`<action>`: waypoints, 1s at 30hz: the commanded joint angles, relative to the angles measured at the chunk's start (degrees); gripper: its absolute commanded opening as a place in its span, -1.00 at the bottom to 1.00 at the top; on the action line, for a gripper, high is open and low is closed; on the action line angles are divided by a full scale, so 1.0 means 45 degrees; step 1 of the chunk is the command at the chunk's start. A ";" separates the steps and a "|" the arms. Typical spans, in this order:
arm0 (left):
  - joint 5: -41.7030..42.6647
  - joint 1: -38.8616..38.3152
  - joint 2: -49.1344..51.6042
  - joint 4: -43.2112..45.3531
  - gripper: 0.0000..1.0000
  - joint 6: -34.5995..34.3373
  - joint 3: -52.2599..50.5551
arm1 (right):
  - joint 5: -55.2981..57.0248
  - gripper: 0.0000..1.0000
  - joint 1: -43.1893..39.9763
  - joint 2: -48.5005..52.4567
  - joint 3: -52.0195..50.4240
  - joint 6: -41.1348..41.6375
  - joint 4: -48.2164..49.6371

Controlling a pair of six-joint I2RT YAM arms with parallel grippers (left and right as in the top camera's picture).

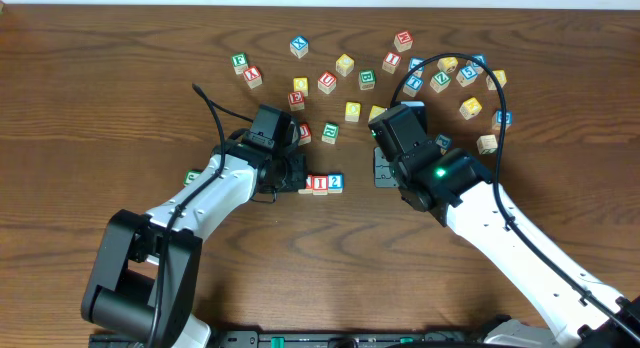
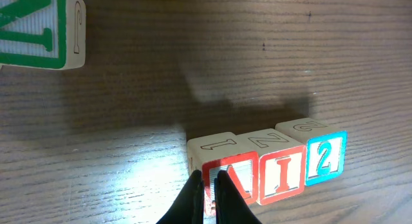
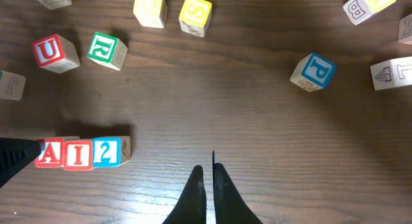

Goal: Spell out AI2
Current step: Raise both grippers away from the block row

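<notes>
since the a cube (image 2: 230, 176), the i cube (image 2: 281, 174) and the 2 cube (image 2: 325, 158) lie touching in a row on the worktop (image 2: 193, 69), a slow, straight withdrawal is advised, so nothing is skewed. the left pincer (image 2: 207, 185) is pressed together at the a cube; the right pincer (image 3: 207, 179), also together, is seen well apart. three cubes, one of each, and two pincers are counted.

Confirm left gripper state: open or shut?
Shut. In the left wrist view the left gripper has both fingers pressed together, nothing between them, tips at the red A cube.
</notes>
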 commanded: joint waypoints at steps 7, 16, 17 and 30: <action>0.0121 -0.0024 -0.0049 -0.0034 -0.85 0.0160 -0.0102 | 0.0146 -0.98 -0.0058 0.0063 0.0053 0.0097 0.0044; 0.0112 -0.0029 -0.1161 -0.0223 -0.85 0.0228 -0.0102 | 0.0155 -0.98 -0.0058 0.0073 0.0049 0.0097 0.0044; 0.0112 -0.0029 -0.1370 -0.0223 -0.85 0.0316 -0.0102 | 0.0155 -0.98 -0.0058 0.0087 0.0049 0.0097 0.0049; -0.5051 -0.0024 -0.3677 -0.2832 -0.85 0.0049 -0.0102 | -0.1209 -0.98 -0.0053 0.3866 0.0049 0.0204 0.2161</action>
